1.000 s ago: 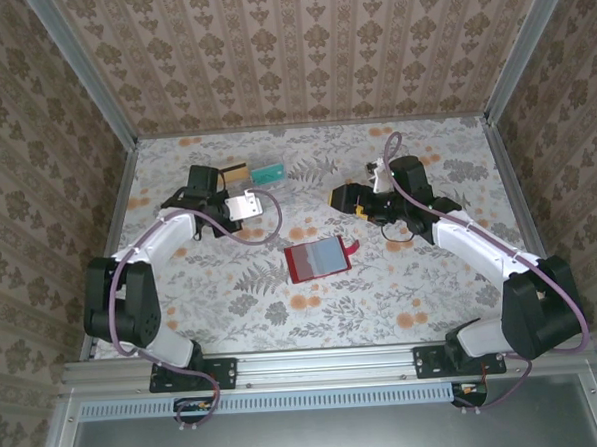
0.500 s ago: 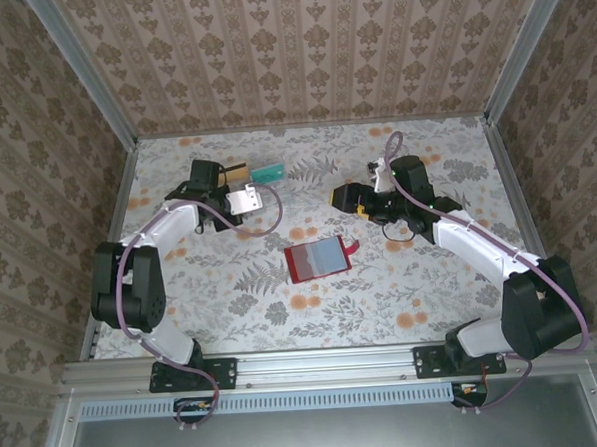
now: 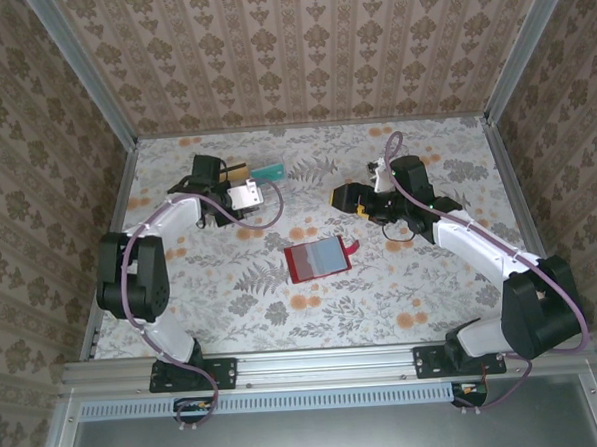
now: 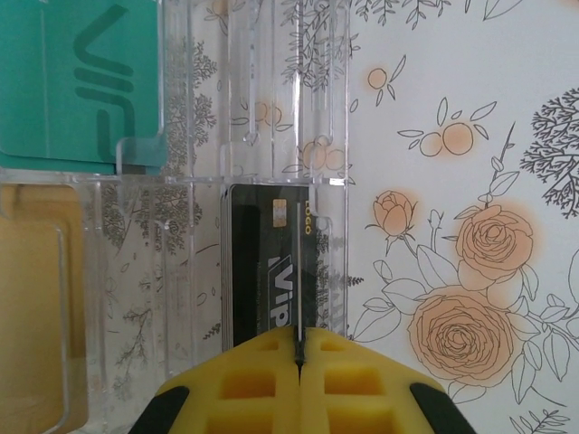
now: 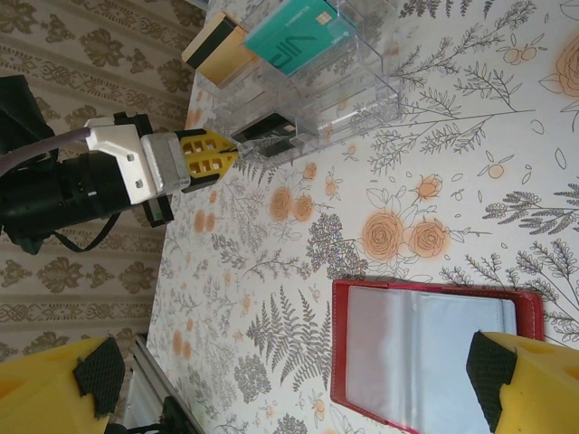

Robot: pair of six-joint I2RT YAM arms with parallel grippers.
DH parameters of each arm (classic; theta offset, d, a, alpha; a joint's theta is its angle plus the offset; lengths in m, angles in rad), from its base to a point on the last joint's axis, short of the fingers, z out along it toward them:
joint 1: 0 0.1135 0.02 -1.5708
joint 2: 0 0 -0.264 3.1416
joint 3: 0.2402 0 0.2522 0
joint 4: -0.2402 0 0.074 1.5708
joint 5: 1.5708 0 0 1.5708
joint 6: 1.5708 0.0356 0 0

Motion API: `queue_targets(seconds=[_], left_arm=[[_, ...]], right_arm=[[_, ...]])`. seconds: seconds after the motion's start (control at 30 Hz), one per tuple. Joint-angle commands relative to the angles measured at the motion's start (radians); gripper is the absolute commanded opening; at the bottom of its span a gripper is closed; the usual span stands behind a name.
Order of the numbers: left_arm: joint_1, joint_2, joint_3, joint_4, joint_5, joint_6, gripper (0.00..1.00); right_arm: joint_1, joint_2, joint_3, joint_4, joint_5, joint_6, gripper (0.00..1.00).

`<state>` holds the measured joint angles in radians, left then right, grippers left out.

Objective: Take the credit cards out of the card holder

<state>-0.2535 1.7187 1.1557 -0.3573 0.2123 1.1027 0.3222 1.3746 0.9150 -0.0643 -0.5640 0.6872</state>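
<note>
The left gripper point(image 4: 298, 348) has slid a little farther, its yellow fingers point(image 4: 244, 384) clenched on the glossy black plastic card point(image 4: 269, 262) printed "VIP", inside the clear plastic tray point(image 4: 181, 298).

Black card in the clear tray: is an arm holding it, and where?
Yes. The left tool is shut on the black card, pinching its near end; the card sits in the clear tray.

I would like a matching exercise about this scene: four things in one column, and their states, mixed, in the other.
Things:
1 teal card
2 black card
3 card holder
4 right gripper

States:
a unfolded on the table
b resting in the clear tray, not gripped
c open and empty
d pinched by the left gripper

Pairs: 1-b; 2-d; 3-a; 4-c
</note>
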Motion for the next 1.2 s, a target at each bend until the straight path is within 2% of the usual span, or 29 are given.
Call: queue_targets(seconds=[0.0, 0.73, 0.9, 1.17], left_arm=[[0.009, 0.020, 0.029, 0.002, 0.022, -0.017, 0.00], [0.008, 0.085, 0.048, 0.010, 0.034, -0.074, 0.00], [0.009, 0.073, 0.046, 0.015, 0.030, -0.072, 0.15], [0.008, 0.057, 0.050, 0.024, 0.007, -0.079, 0.16]], right_arm=[[-0.005, 0.009, 0.017, 0.006, -0.015, 0.008, 1.00], [-0.006, 0.009, 0.016, 0.008, -0.018, 0.015, 1.00], [-0.006, 0.009, 0.014, 0.009, -0.019, 0.017, 1.00], [-0.005, 0.035, 0.006, 0.021, -0.021, 0.023, 1.00]])
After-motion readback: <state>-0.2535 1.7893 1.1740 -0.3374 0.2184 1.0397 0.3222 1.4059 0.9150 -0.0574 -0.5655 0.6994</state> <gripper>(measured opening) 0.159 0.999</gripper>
